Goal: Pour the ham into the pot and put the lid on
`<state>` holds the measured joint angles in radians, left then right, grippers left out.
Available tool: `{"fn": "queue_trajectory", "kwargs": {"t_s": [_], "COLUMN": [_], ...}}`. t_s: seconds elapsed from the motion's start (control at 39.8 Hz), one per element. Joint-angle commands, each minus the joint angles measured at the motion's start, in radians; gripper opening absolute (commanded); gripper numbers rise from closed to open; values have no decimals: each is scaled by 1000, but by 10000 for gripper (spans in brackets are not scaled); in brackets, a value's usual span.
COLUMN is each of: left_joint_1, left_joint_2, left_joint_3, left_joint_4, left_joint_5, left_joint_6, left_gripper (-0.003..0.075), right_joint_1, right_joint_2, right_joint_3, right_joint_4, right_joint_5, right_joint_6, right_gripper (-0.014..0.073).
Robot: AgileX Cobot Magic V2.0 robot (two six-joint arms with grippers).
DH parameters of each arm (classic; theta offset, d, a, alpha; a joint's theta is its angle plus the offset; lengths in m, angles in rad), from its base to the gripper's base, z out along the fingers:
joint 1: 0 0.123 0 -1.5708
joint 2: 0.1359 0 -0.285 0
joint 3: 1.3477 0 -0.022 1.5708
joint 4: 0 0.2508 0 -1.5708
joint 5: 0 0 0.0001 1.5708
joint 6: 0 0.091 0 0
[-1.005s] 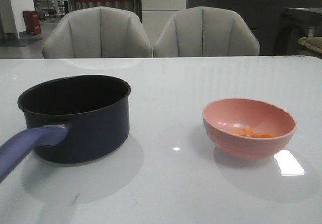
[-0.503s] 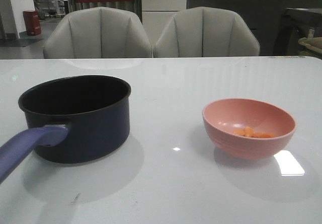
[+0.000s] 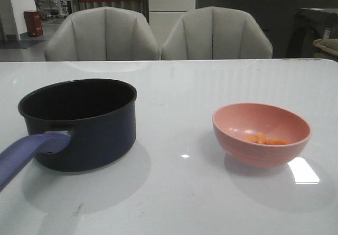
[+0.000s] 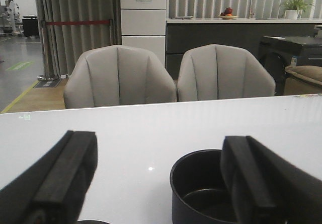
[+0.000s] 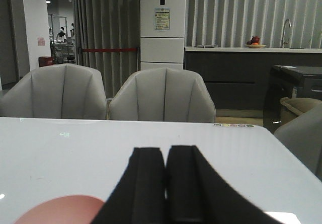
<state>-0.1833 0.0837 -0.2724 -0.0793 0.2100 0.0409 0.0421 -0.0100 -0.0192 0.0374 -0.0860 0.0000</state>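
Note:
The pot (image 3: 79, 124), dark navy and empty, stands on the left of the white table (image 3: 179, 87). Its blue-purple handle (image 3: 26, 153) points toward the near left edge. The ham (image 3: 262, 139), a few small orange chunks, lies in a salmon-pink bowl (image 3: 261, 134) on the right. Only the lid's dark edge is in view, at the bottom left of my left wrist view. Neither gripper shows in the front view. My left gripper (image 4: 160, 143) is open and empty, and the pot (image 4: 196, 189) shows beyond it, partly behind one finger (image 4: 251, 178). My right gripper (image 5: 165, 151) is shut on nothing, with the pink bowl (image 5: 55, 211) low beside it.
Two grey padded chairs (image 3: 103, 34) (image 3: 216, 34) stand behind the table's far edge. A dark counter and cabinets run along the back wall. A bright light reflection (image 3: 302, 170) lies on the table by the bowl.
The pot has stayed in place. The bowl and the ham have not moved.

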Motion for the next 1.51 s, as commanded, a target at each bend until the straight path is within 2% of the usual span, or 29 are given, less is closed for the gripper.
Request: {"fn": "queue_trajectory", "kwargs": {"t_s": [0.0,0.1,0.2,0.5,0.58,0.7,0.78,1.08,1.23,1.48], "left_joint_1": [-17,-17,-17,-17,-17,-17,-17,-17,-17,-17], "left_joint_2": [12,12,12,12,12,12,12,12,12,12], "left_joint_3": [-27,-27,-27,-27,-27,-27,-27,-27,-27,-29], "left_joint_4": [-7,-7,-7,-7,-7,-7,-7,-7,-7,-7], "left_joint_5": [-80,-80,-75,-66,-65,-64,-62,-59,-61,-57], "left_joint_6": [-1,-1,-1,-1,-1,-1,-1,-1,-1,-1], "left_gripper": [556,556,556,556,556,556,556,556,556,556], "right_joint_1": [-4,-4,-4,-3,-3,-3,-3,56,105,94], "right_joint_2": [57,162,263,490,571,735,816,1208,1387,1598], "right_joint_3": [-137,-256,-308,-335,-382,-504,-568,-774,-846,-945], "right_joint_4": [-9,-9,-9,53,83,126,159,176,175,175], "right_joint_5": [67,249,341,194,216,339,393,540,548,549], "right_joint_6": [0,0,0,0,0,0,0,0,-68,-75], "right_gripper": [149,149,149,157,216,422,480,473,473,473]}}
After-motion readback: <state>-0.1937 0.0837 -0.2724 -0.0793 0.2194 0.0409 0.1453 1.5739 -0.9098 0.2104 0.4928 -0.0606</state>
